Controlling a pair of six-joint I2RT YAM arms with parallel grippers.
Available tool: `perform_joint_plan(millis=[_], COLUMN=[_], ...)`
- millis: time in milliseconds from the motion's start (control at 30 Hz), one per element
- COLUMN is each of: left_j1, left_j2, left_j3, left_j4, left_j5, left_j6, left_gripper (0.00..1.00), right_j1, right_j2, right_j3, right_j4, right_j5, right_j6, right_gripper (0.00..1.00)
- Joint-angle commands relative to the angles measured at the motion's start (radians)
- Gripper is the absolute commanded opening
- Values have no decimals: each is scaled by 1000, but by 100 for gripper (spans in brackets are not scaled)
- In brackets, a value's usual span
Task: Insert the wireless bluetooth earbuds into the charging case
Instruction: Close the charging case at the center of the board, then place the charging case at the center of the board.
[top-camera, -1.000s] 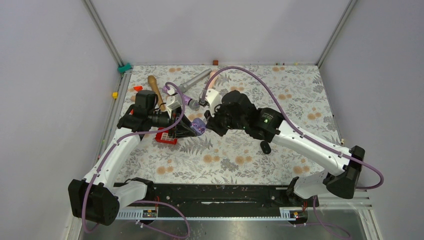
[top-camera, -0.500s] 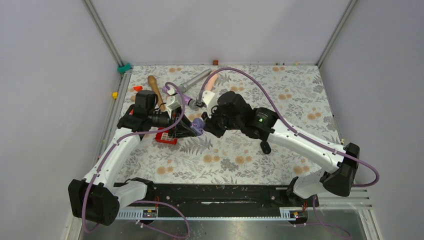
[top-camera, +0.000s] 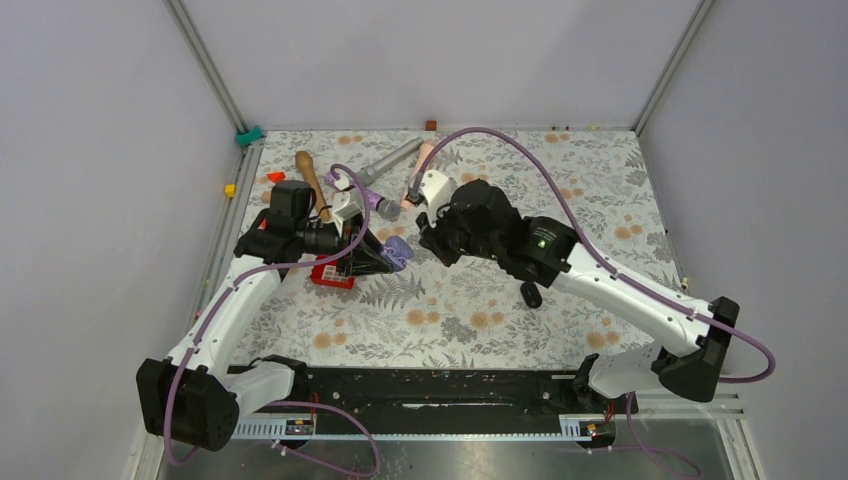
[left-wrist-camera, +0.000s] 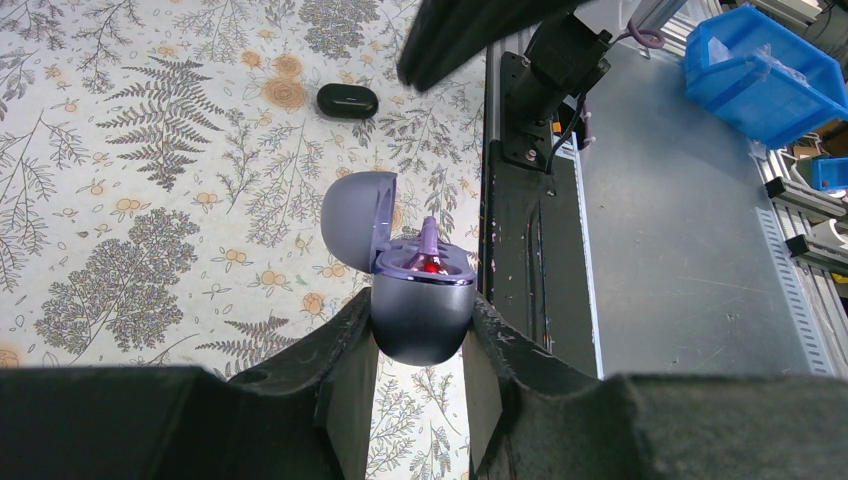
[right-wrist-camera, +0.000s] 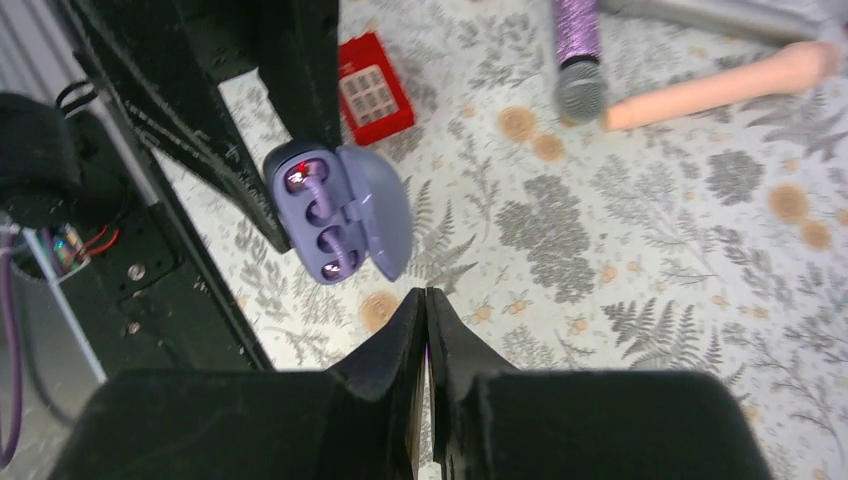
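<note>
While clamped by its base in the left tool (left-wrist-camera: 421, 330), lid swung open, the charging case (right-wrist-camera: 335, 210) hangs above the table (top-camera: 600, 200), near the red tray (right-wrist-camera: 377, 88). Opposite, the right tool (right-wrist-camera: 427, 300): fingers pressed together, nothing seen held, tip apart from the lid's rim, a strip of table showing between.

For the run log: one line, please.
left gripper: shut on charging case | lid: open | right gripper: shut, clear of case
</note>
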Motion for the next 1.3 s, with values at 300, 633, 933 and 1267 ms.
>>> perform_joint_plan(millis=[300, 633, 933, 1267], left_j1=[5, 4, 4, -17], left_j2=[-19, -22, -3, 43], left_j3=[-1, -6, 0, 75], left_j4=[51, 51, 44, 18], left_j5=[86, 91, 59, -92], left_j6=[2, 8, 15, 44], left_gripper=[22, 22, 22, 20], right_j1=[-32, -31, -32, -139], right_j2=[29, 40, -17, -125], right_j3=[-25, -8, 44, 52], right_j4=[121, 81, -2, -76], right_j5=[78, -182, -338, 158], right_j6=[50, 81, 48, -125], right_gripper=[10, 11, 11, 96])
